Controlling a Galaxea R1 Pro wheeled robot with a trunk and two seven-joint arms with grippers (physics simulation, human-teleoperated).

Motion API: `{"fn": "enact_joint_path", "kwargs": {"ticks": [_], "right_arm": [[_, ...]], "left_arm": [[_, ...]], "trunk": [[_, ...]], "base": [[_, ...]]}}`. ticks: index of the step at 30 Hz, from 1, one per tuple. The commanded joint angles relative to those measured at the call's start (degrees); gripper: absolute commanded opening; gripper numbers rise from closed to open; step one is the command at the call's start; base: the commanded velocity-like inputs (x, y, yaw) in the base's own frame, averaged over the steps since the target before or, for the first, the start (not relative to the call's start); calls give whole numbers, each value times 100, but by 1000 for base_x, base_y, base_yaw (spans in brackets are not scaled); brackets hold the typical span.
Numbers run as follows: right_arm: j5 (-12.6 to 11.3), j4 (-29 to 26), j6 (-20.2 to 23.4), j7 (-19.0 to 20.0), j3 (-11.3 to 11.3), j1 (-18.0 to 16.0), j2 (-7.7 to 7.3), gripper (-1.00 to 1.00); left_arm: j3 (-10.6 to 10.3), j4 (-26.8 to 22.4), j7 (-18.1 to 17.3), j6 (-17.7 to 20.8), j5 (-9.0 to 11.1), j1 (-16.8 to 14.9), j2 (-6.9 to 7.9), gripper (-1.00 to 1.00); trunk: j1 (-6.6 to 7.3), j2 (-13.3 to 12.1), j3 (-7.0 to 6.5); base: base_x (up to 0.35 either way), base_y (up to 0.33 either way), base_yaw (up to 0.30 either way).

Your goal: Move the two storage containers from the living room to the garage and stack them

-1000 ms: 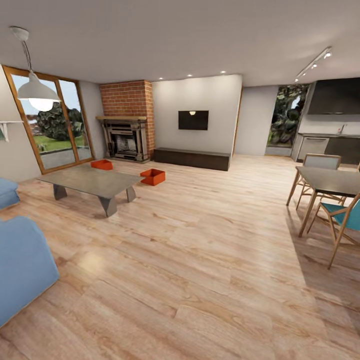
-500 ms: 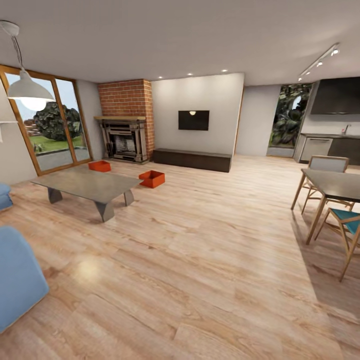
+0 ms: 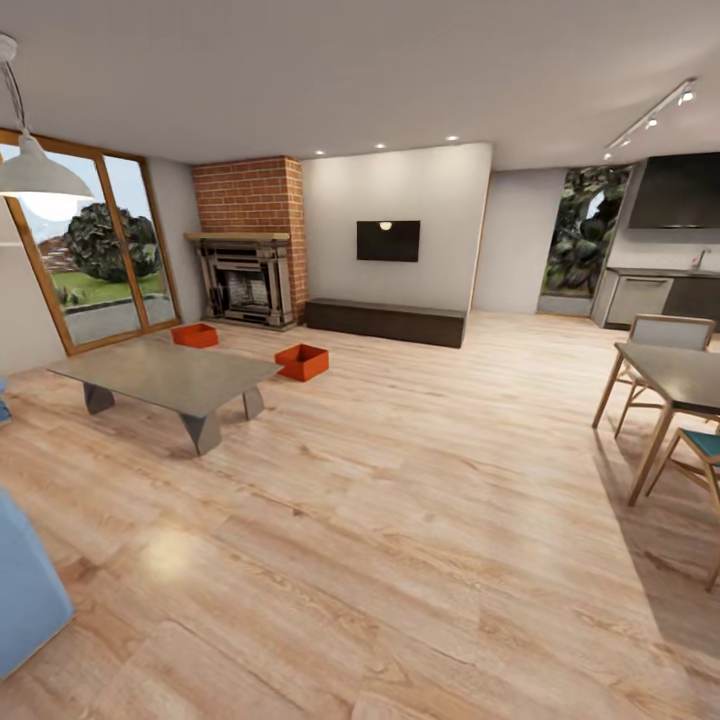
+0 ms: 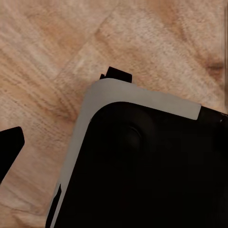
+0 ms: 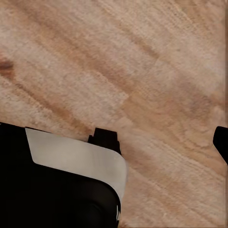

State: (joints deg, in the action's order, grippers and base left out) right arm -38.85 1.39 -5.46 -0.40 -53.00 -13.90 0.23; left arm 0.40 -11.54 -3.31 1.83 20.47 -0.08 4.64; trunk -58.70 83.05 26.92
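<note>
In the living room, two orange-red open-top storage containers stand on the light wood plank floor in the head view. One container sits just beyond the low table's far right corner. The other container lies further left, in front of the brick fireplace. Both are far from me. In the left wrist view a dark fingertip shows at the picture's edge over the planks, beside my black and grey base. The right wrist view likewise shows one dark fingertip and the base. Nothing is held in either view.
A low grey table stands at the left, with a blue sofa at the near left. A dining table and chairs stand at the right. A dark low cabinet lines the far wall. Open plank floor lies ahead.
The whole head view has shifted: the sofa and table slid towards the left edge and the dining set towards the right, so the camera has moved. The containers stay put.
</note>
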Motion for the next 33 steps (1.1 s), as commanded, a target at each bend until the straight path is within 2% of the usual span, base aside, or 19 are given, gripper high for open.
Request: {"fn": "enact_joint_path", "kwargs": {"ticks": [1, 27, 33], "right_arm": [[-35, 10, -20, -4, -44, -2, 3, 100], [-35, 10, -25, -4, -44, -3, 3, 100], [-35, 10, -18, -4, -36, -2, 10, 100]], "left_arm": [[4, -6, -21, 19, 36, -1, 1, 100], [4, -6, -21, 19, 36, -1, 1, 100], [4, -6, -21, 19, 36, -1, 1, 100]], "trunk": [[-3, 2, 6], [-3, 2, 6], [-3, 2, 6]], "base": [[326, 0, 0], [326, 0, -1], [326, 0, -99]]}}
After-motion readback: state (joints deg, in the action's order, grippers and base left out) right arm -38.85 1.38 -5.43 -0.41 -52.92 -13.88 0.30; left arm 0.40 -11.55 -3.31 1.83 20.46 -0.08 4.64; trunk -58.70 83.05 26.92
